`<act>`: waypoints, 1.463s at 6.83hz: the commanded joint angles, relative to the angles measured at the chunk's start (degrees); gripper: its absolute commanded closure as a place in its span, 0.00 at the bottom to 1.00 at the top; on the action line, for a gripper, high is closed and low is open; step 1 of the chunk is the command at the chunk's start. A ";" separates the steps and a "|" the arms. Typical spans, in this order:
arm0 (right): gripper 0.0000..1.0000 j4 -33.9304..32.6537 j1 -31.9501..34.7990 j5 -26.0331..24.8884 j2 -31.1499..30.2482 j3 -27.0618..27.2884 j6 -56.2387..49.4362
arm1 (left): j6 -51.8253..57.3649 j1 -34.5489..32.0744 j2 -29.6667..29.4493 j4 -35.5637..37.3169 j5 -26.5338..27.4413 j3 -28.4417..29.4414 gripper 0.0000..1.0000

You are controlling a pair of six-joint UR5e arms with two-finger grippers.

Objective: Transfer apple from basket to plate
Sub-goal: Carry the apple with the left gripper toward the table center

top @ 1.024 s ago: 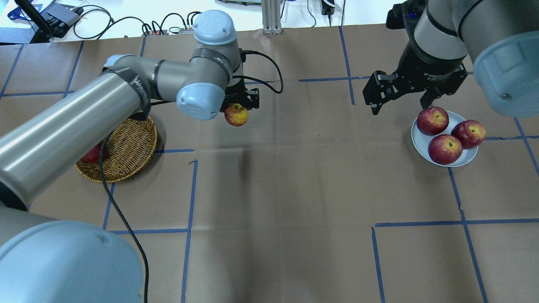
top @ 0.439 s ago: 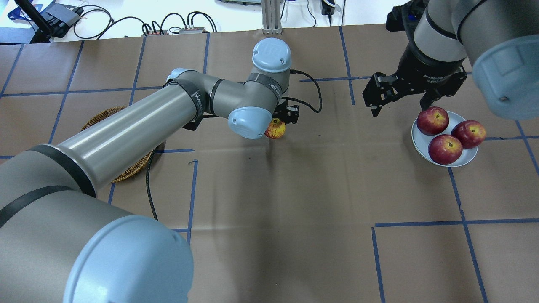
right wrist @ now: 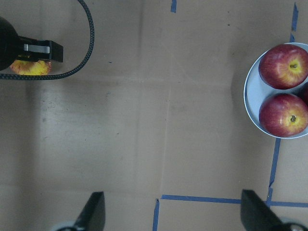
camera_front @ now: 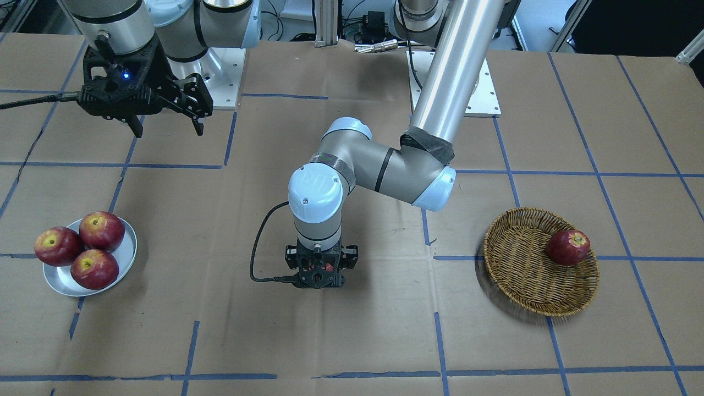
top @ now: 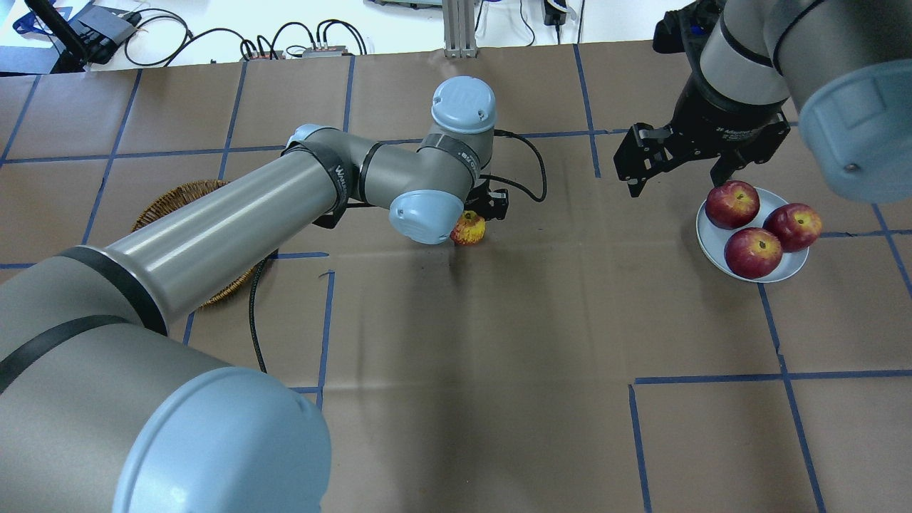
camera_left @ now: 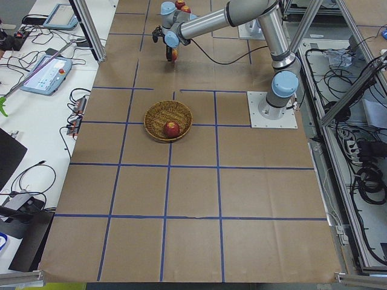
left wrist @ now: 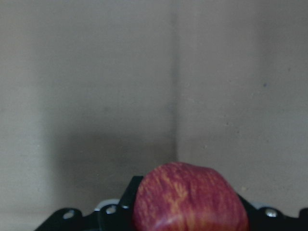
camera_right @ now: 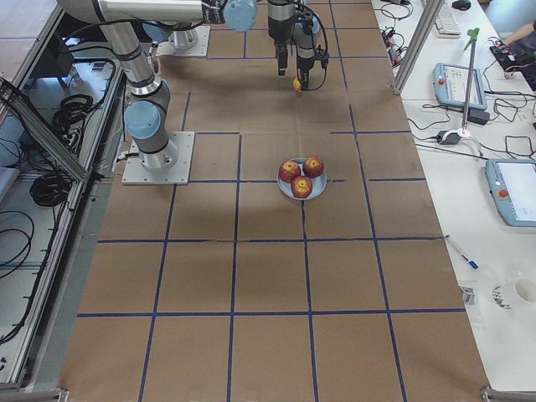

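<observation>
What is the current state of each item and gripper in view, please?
apple: gripped, out of the basket, over mid-table, not yet on the plate.
left gripper: shut on the apple.
right gripper: open, empty, hovering near the plate.
basket: holds one dark red apple.
plate: holds three red apples.

The counter (top: 499, 342) is papered brown and gridded with blue tape (top: 712, 379). A white bench (camera_right: 419, 209) alongside carries 2 teach pendants (camera_right: 459, 85) (cables trailing); lighting is even.
</observation>
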 commanded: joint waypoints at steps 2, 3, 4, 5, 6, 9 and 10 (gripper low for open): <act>0.00 -0.09 0.00 0.00 0.00 0.00 0.00 | -0.01 -0.26 0.39 -0.19 -1.11 -1.80 0.38; 0.00 -0.09 0.08 0.00 0.00 0.00 0.00 | -0.01 -0.26 1.09 -0.28 -2.34 -2.07 0.38; 0.00 -0.09 0.08 0.00 0.00 0.00 0.00 | -0.01 -0.26 0.57 -0.19 -2.35 -2.07 0.38; 0.00 -0.09 0.00 0.00 0.00 0.00 0.00 | -0.01 -0.26 0.57 -0.19 -2.26 -2.16 0.36; 0.00 -0.09 0.00 0.00 0.00 0.00 0.00 | -0.01 -0.26 0.31 -0.02 -2.09 -2.42 0.19; 0.00 -0.18 0.08 0.00 0.00 0.00 0.00 | 0.33 0.09 3.54 -0.89 -2.26 -2.25 0.01; 0.00 -0.18 0.00 0.00 0.09 0.00 0.00 | 0.95 1.31 8.69 -5.16 -2.26 -1.64 0.00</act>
